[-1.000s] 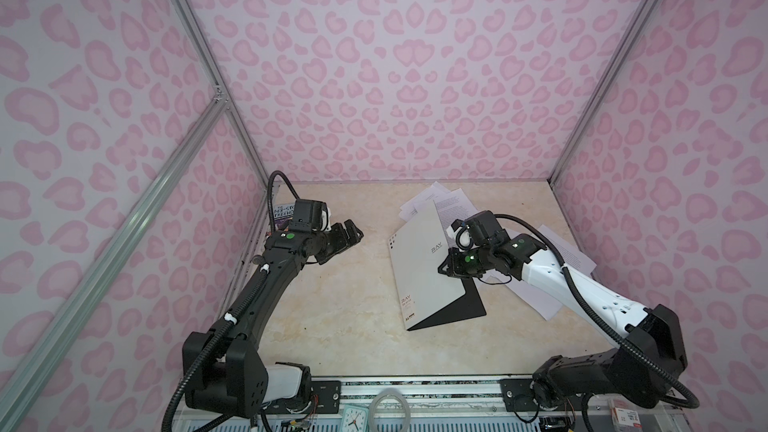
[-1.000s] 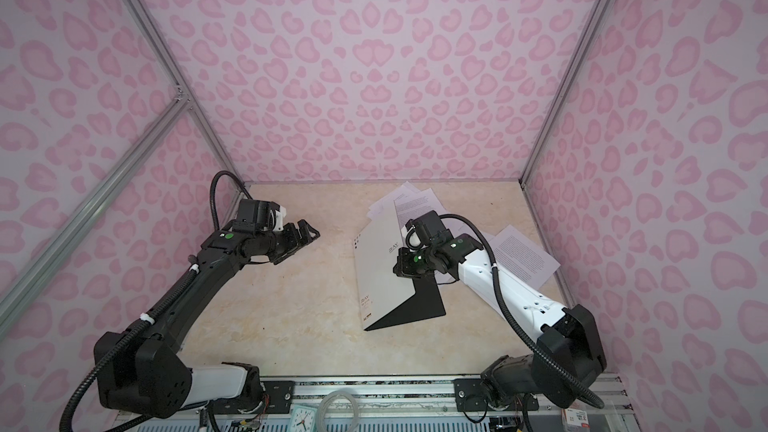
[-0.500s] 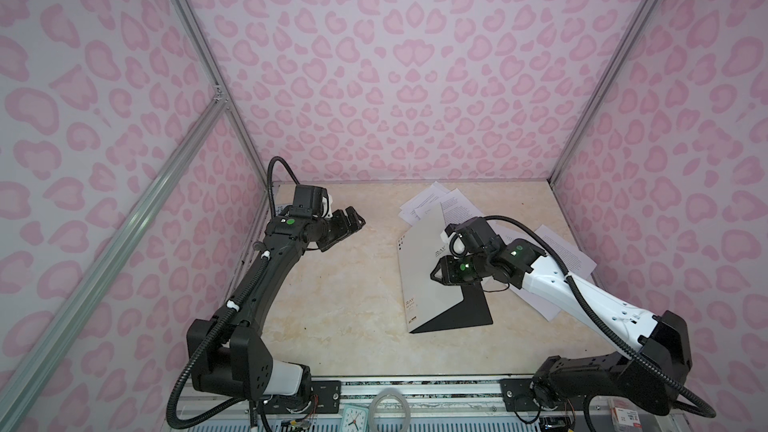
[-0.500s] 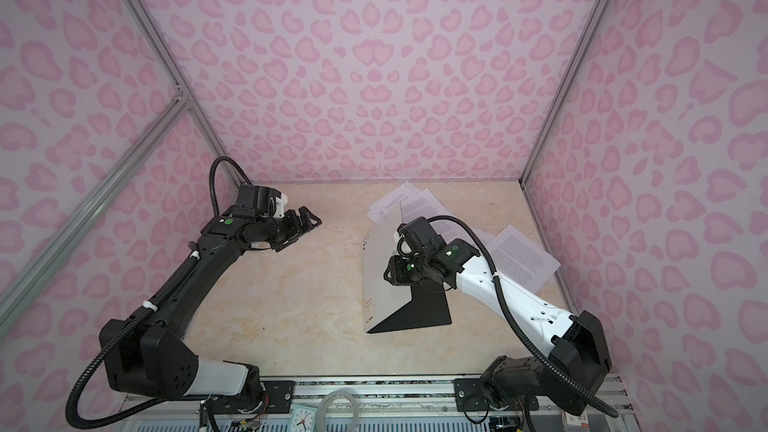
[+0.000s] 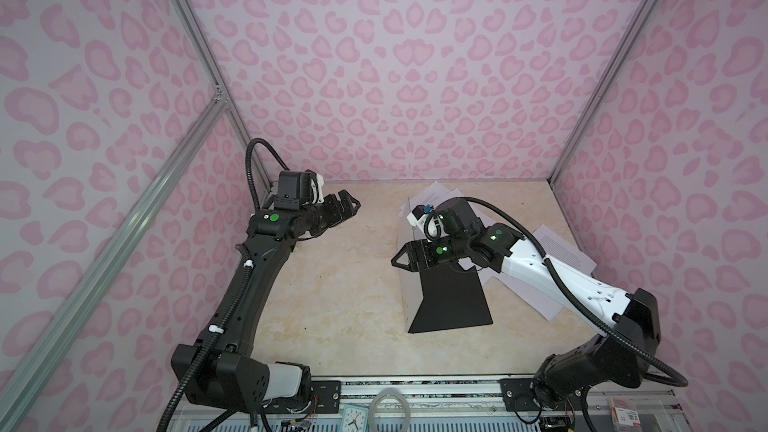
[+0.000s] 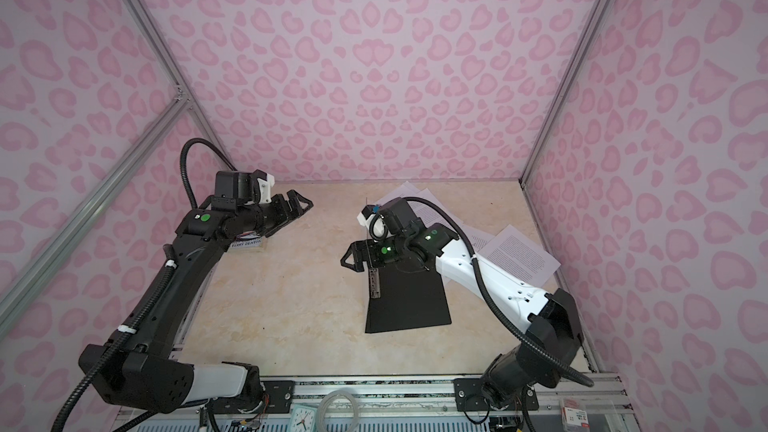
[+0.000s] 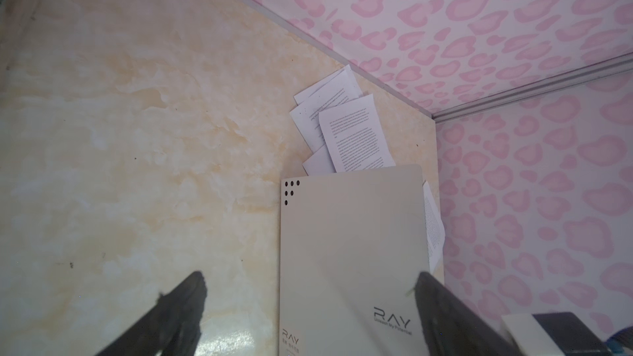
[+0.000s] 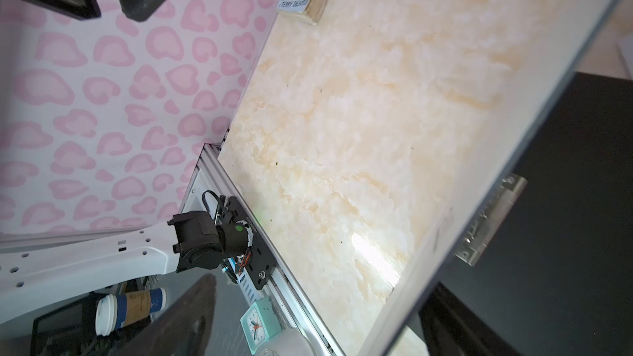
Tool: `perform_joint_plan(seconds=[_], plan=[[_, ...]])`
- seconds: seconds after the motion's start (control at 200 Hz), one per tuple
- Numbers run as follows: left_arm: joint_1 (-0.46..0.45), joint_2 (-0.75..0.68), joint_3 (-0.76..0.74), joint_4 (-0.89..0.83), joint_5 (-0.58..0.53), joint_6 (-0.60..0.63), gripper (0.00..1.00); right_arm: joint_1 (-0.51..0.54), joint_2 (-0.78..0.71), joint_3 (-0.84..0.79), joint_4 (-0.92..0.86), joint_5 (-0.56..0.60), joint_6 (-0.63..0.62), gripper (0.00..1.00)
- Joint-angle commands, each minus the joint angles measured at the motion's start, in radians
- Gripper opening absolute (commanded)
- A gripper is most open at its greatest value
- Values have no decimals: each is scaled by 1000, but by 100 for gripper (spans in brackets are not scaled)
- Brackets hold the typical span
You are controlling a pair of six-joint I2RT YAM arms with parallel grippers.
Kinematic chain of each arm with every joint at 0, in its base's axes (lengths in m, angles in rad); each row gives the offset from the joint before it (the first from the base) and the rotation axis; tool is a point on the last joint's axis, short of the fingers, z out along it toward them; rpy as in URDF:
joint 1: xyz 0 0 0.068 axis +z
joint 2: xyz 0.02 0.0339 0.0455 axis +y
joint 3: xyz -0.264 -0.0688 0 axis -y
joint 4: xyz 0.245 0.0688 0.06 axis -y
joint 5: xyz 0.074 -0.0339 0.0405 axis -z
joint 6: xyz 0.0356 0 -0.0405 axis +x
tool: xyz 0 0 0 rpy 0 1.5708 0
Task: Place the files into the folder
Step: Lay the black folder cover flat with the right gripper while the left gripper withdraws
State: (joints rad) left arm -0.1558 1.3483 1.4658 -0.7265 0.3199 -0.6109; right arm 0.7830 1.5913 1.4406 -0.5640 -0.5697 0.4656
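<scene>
Folder (image 5: 453, 305) — mid-counter (image 5: 332, 305), spine running near-to-far, cover stood on edge, black inside flat.
Files (image 6: 515, 255) — loose beyond and right of it, partly under my right arm, the nearer one.
Right fingers (image 8: 178, 323) wide by the cover's top edge, clamping nothing.
Left fingers (image 7: 178, 309) wide, well apart, facing the cover.
Only the left wrist view shows the far files clearly; the top and right wrist views show the black inside.

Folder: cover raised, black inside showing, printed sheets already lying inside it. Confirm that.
Not quite. The folder has its cover raised and black inside showing, but the printed sheets lie on the table outside it, behind and to its right, as both top views show.
</scene>
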Motion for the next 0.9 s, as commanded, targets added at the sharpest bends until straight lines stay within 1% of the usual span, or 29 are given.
perform_joint_plan(seconds=[0.0, 0.065, 0.165, 0.26, 0.33, 0.4, 0.45, 0.53, 0.595, 0.695, 0.75, 0.78, 0.815, 0.835, 0.865, 0.895], plan=[[7, -25, 50, -42, -72, -23, 96, 35, 95, 94, -13, 8, -116, 97], [10, -33, 71, -63, -117, -30, 96, 56, 170, 146, -17, 19, -138, 97], [24, -53, 91, -84, -169, -40, 96, 98, 276, 205, 39, 57, -161, 97], [32, -71, 95, -89, -226, -37, 96, 123, 411, 333, 26, 47, -175, 97], [42, -66, 111, -116, -248, -35, 96, 132, 479, 406, 50, 23, -166, 97], [44, -76, 108, -116, -255, -29, 97, 133, 509, 455, 62, 12, -160, 97], [44, -81, 105, -117, -254, -24, 97, 132, 504, 461, 75, 15, -166, 97], [45, -89, 91, -112, -257, -21, 97, 121, 474, 448, 71, 55, -175, 97], [45, -88, 71, -90, -211, -7, 98, 101, 433, 406, 79, 96, -163, 97], [45, -57, 25, -43, -36, -6, 97, 33, 352, 263, 114, 137, -65, 97], [39, -43, -29, 9, 69, -20, 96, -23, 297, 145, 145, 176, -10, 97], [26, -35, -61, 39, 113, -21, 96, -56, 256, 46, 191, 191, 24, 97], [5, -21, -96, 64, 150, -20, 96, -98, 206, -72, 252, 197, 67, 97], [-10, -9, -111, 69, 166, -15, 98, -120, 180, -128, 281, 198, 93, 97], [-38, 12, -128, 76, 187, -4, 100, -151, 147, -192, 302, 199, 113, 97], [-65, 38, -156, 81, 214, 5, 99, -174, 126, -234, 295, 198, 113, 97]])
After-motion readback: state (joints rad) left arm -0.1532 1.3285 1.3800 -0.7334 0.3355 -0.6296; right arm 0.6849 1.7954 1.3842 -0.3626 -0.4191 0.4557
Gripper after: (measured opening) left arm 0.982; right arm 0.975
